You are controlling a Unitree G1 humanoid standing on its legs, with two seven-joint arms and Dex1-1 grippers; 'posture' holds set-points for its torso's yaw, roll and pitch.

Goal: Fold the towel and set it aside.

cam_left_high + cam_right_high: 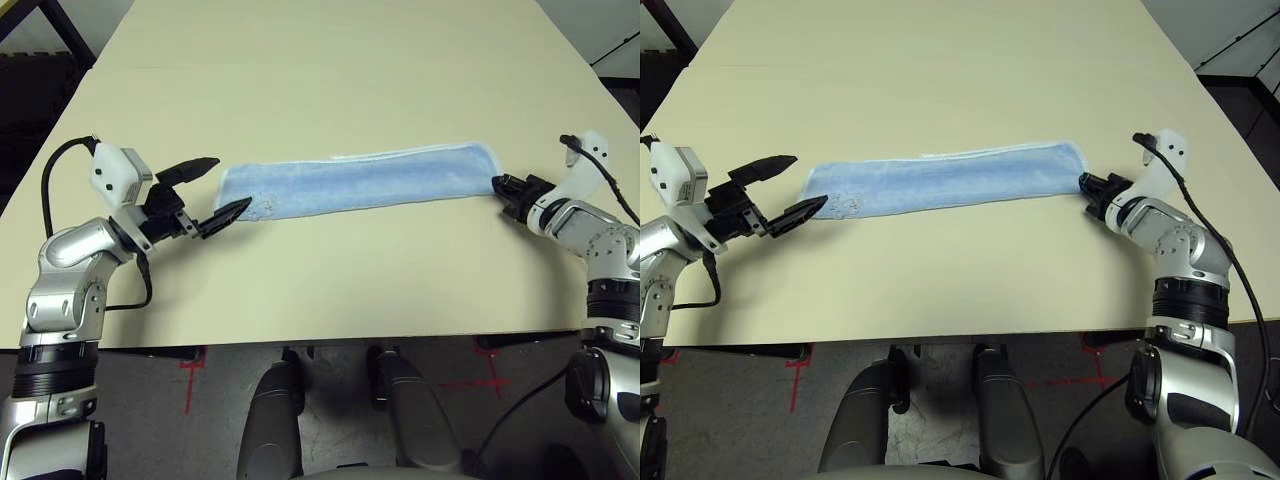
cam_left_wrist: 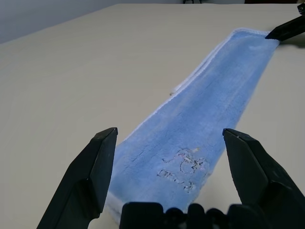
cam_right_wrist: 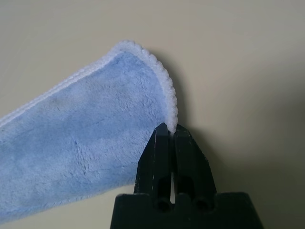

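The towel (image 1: 360, 180) lies flat across the table as a long light-blue strip with white edging. A small embroidered motif (image 2: 186, 167) sits near its left end. My left gripper (image 1: 230, 182) hovers at that left end, open wide, with the towel's end (image 2: 214, 95) just ahead between the two fingers and nothing held. At the strip's right end, my right gripper (image 1: 498, 184) is low on the table and shut. In the right wrist view its closed tips (image 3: 170, 129) pinch the white edging of the towel (image 3: 81, 138).
The beige table (image 1: 300, 60) stretches far beyond the towel, and its front edge (image 1: 330, 340) runs close below both arms. A black frame (image 1: 60, 30) stands off the table's far left corner.
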